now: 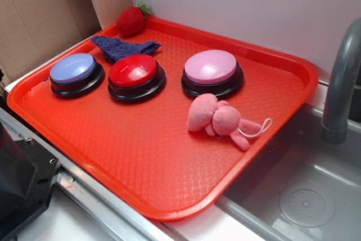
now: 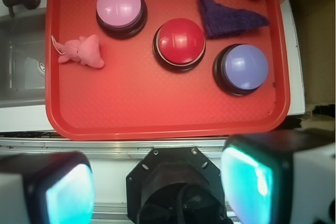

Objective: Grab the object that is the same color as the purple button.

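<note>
Tray (image 1: pixel 271 139) of red plastic fills most of the exterior view as I watch from the remote station, its rim running from upper right to lower left beside a grey sink (image 1: pixel 304 196) and faucet (image 1: pixel 344 83). Three dome buttons stand in a row across its upper half: the purple button (image 1: pixel 73 69) at far left, a red-topped button (image 1: pixel 134 71) just beside it, and a pink-topped button (image 1: pixel 211 67) to the right. The object I am after, a dark purple-blue knitted cloth (image 1: pixel 121 47), lies flat on the tray behind the purple and red buttons, near the back rim, touching or nearly touching the red one. A red plush strawberry (image 1: pixel 131 21) sits at the tray's back corner in the upper left of the frame. A pink plush toy (image 1: pixel 220 118) lies in front of the pink button, a white loop trailing from it.

In the wrist view the layout is mirrored: the cloth (image 2: pixel 228 18) appears at upper right, above the purple button (image 2: pixel 244 67). My gripper (image 2: pixel 157 187) hangs at the bottom of that frame, off the tray's near edge, its two fingers (image 2: pixel 247 182) spread wide apart with nothing between them. It is well apart from the cloth and touches no item.
</note>
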`<state>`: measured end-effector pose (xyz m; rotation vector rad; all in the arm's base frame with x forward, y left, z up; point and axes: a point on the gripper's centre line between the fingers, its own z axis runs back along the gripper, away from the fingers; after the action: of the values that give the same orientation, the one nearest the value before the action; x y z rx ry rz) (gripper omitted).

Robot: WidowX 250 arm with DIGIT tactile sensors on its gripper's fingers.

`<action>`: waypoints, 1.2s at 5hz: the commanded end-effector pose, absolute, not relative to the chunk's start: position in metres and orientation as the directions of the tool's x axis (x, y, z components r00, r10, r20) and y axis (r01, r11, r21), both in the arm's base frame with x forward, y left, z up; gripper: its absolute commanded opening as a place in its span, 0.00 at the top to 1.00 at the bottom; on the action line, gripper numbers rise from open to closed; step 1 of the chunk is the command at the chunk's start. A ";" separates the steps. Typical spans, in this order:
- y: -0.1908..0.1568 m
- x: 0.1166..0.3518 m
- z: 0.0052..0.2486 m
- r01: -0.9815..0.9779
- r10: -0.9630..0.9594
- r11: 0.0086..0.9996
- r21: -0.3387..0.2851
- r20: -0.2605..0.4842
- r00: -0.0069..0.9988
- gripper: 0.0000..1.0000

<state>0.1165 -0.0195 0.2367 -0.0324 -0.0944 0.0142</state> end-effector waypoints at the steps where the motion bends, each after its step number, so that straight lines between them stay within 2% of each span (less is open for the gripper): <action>1: -0.019 0.116 0.237 -0.013 0.016 0.999 -0.033 0.094 0.995 0.00; 2: -0.009 0.128 0.228 -0.109 0.117 0.991 -0.082 0.088 0.989 0.00; 3: 0.018 0.147 0.203 -0.300 0.307 0.945 -0.129 0.039 0.951 0.00; 4: 0.044 0.166 0.182 -0.444 0.447 0.885 -0.140 -0.014 0.894 0.00; 5: 0.070 0.185 0.158 -0.624 0.631 0.763 -0.167 -0.014 0.775 0.00; 6: 0.089 0.201 0.143 -0.749 0.757 0.650 -0.131 0.016 0.654 0.00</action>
<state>0.2053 0.0823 0.1341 -0.1148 -0.0295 0.8586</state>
